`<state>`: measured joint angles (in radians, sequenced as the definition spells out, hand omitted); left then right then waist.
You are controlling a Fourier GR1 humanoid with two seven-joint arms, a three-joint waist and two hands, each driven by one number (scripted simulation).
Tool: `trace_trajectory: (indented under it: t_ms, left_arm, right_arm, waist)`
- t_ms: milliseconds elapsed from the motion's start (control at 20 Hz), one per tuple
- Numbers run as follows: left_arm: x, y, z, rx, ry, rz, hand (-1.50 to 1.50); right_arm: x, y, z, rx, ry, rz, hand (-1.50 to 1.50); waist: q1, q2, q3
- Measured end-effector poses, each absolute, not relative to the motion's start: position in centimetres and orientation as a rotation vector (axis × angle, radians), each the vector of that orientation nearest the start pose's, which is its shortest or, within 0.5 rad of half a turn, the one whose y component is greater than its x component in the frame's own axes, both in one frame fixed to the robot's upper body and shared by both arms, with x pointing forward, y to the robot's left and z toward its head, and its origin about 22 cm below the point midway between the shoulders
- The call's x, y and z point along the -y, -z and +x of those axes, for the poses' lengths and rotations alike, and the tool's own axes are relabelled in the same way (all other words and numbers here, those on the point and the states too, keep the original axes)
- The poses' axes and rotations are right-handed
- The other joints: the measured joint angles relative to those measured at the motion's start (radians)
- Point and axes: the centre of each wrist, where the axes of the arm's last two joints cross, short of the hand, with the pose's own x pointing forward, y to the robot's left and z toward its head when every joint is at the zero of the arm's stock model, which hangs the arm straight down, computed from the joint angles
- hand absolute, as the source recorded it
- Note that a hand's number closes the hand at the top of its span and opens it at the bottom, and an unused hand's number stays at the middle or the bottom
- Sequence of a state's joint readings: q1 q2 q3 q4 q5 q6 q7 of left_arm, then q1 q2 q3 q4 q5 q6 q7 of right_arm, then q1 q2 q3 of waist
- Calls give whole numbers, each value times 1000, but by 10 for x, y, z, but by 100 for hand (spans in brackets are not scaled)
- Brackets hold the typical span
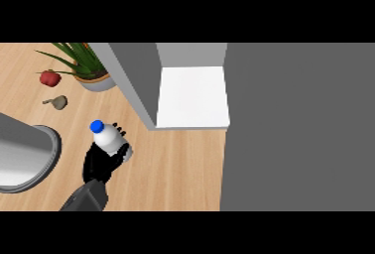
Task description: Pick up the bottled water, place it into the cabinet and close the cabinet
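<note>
Down at the lower left of the frame, the left hand [101,163] shows above its grey forearm [86,197] and grasps the bottled water [110,139], its black fingers [127,151] curled round the white body. The bottle tilts toward the upper left, its blue cap [96,126] pointing that way. It shows over the wooden counter [183,168], to the left of and below the cabinet [192,96]; whether it touches the counter I cannot tell. The cabinet stands open at upper centre, its white inside floor showing, with a grey door panel [135,84] slanting along its left side. A broad grey surface [296,124] fills the right of the frame. At upper left are a potted plant [86,64], a red fruit [50,78] and a small tan object [56,102]; a metal basin [26,158] sits at the left edge
</note>
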<state>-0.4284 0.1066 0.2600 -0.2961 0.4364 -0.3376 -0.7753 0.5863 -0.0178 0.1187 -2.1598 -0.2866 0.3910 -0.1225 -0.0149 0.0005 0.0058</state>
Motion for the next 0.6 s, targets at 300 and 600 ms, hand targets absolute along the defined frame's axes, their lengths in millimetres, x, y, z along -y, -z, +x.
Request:
trace_trajectory:
  t_ms: [300, 600]
  left_arm:
    - [-256, 159, 263, 1542, -551, -261, 150]
    - [-253, 156, 267, 1561, -530, -255, 150]
  right_arm:
    - [247, -56, 107, 1789, -4, 419, -150]
    - [253, -54, 103, 1788, -6, 421, -150]
  waist:
    - [-2, 1, -1]
    - [-2, 2, -5]
